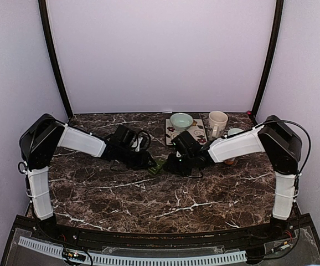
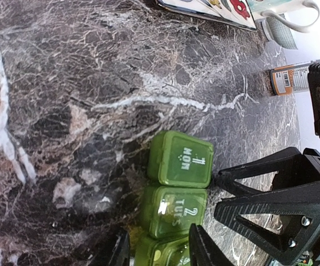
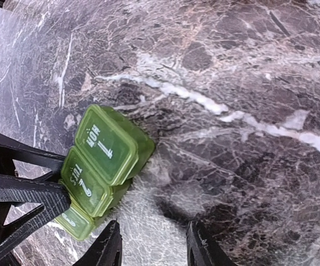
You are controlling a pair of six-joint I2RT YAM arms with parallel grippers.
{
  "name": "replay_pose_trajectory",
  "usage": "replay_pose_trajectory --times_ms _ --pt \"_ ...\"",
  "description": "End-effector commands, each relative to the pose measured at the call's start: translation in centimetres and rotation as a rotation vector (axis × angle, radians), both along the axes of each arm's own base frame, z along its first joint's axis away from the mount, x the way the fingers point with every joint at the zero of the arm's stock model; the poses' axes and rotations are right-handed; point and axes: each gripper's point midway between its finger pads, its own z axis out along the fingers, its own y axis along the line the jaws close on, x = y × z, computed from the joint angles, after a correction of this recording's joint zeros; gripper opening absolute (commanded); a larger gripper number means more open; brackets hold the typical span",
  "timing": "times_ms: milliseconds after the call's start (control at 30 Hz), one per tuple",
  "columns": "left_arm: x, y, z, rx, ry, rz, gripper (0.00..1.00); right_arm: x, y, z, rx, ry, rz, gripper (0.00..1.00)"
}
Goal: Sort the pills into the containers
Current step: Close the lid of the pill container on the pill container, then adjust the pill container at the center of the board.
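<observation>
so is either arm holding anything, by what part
The right fingers hold nothing; the left fingers straddle the pill box at its end past TUE, whether they grip cannot be told.

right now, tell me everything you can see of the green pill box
The pill box is translucent green plastic, a row of square compartments, lids shut, marked 1 MON and 2 TUE; the third is cut off. It lies flat on the marble table. The left gripper straddles its third compartment; the right gripper sits beside it.

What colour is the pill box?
Pill box: translucent green with pale day lettering; clearest in left wrist view.
</observation>
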Motion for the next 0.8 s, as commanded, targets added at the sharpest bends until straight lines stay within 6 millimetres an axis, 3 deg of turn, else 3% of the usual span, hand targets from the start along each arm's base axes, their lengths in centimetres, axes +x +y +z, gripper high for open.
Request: replay_pose_trajectory --times_ms 0,267,767 --pt "-0.4 0.2 2.2 -0.030 -0.026 -0.001 0.38 0.0 -1.2 0.4 -0.039 -0.017 -0.005 0.42" --pt "-0.8 0.7 2.2 -0.028 -0.020 0.005 0.38 0.0 -0.9 0.7 -0.026 -0.023 0.009 0.42" --pt "-1.6 0.7 2.0 -0.052 0.004 0.000 0.37 0.0 3.2 4.0 0.216 -0.021 0.042 0.43"
